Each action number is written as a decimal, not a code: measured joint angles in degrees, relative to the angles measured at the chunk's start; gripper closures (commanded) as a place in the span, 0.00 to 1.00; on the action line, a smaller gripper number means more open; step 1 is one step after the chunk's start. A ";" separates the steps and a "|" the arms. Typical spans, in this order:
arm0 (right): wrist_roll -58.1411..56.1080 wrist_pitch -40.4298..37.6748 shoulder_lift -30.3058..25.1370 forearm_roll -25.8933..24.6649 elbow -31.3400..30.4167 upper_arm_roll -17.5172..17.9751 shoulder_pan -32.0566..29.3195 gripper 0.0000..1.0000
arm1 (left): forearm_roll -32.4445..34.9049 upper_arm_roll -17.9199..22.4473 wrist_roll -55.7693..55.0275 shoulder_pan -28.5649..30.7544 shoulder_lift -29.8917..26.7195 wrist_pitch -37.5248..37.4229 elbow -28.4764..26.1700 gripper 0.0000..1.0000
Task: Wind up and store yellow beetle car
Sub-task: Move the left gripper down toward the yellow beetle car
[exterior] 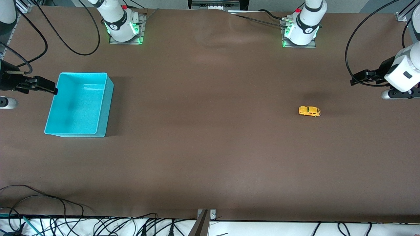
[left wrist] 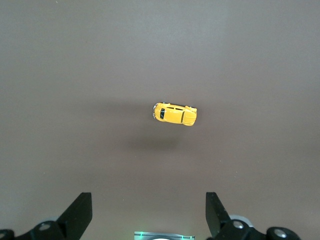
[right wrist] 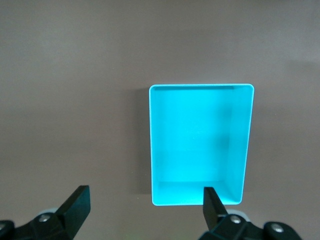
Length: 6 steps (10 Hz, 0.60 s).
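Note:
The yellow beetle car (exterior: 309, 111) stands on its wheels on the brown table toward the left arm's end; it also shows in the left wrist view (left wrist: 174, 114). My left gripper (exterior: 356, 80) hangs open and empty in the air over the table beside the car, apart from it, with its fingers spread wide in the left wrist view (left wrist: 149, 210). The turquoise bin (exterior: 108, 95) stands empty toward the right arm's end and shows in the right wrist view (right wrist: 200, 86). My right gripper (exterior: 52, 89) is open and empty over the bin's outer edge (right wrist: 145, 205).
The arm bases (exterior: 123, 31) (exterior: 300, 34) stand along the table's edge by the robots. Cables (exterior: 49, 209) lie by the table's edge nearest the front camera. A metal bracket (exterior: 206, 218) sits at the middle of that edge.

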 measured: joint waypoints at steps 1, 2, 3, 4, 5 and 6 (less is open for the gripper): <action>0.00 0.00 0.03 0.00 0.00 0.00 0.00 0.00 | 0.00 -0.01 0.00 0.00 0.24 2.34 -1.55 0.00; 0.00 0.00 0.04 0.00 0.00 0.00 -0.01 0.00 | 0.00 -0.01 0.00 0.00 0.64 5.64 -3.79 0.00; 0.00 0.00 0.05 0.00 0.00 -0.01 -0.01 0.00 | 0.00 -0.01 0.00 0.00 1.22 8.59 -6.05 0.00; 0.00 0.00 0.07 0.00 0.00 -0.01 -0.01 0.00 | 0.00 -0.01 0.00 0.00 1.77 10.76 -8.02 0.00; 0.00 0.00 0.10 0.00 0.00 -0.01 -0.01 0.00 | 0.00 -0.01 0.00 0.00 2.06 12.95 -9.81 0.00; 0.00 0.01 0.14 0.00 0.00 -0.01 -0.01 0.00 | 0.00 -0.01 0.00 0.00 2.14 15.53 -11.61 0.00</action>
